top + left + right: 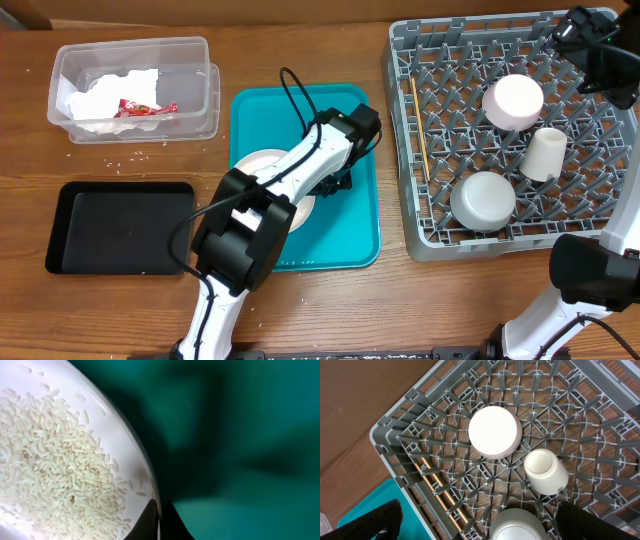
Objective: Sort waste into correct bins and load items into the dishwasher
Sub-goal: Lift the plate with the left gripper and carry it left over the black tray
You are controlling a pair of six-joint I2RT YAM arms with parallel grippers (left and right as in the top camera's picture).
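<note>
- Grey plastic dish rack (440, 60), the biggest thing on the table, fills the 3 o'clock side; its lattice of pegs holds four items
- Teal tray (350, 225) lies at the table's centre, just beside the rack's 9 o'clock edge
- black tray (120, 228), shallow and rectangular, sits at 8 o'clock of the table, well apart from the rack
- clear tub (190, 60) sits at 10 o'clock of the table, beyond the black tray
- plate (262, 165), round and pinkish-white, rests on the teal tray towards its 9 o'clock side, partly hidden by the left arm; the left wrist view shows a heap of rice (55, 465) on it
- left gripper (159, 527) is low over the teal tray, its dark fingertips clamped on the plate's rim
- right gripper (477, 505) hovers above the rack's 1 o'clock corner, jaws wide apart and holding nothing
- white bowl (483, 200) sits at 6 o'clock in the rack
- dish (513, 102) sits at 12 o'clock in the rack, showing a flat round face
- white cup (543, 153) leans tilted among the pegs at 4 o'clock, between dish and bowl
- crumpled napkin (100, 98) lies inside the tub
- chopsticks (418, 130) lie along the rack's 9 o'clock edge
- red wrapper (140, 108) rests on the napkin
- loose grains (135, 157) dot the wood at the tub's 6 o'clock
</note>
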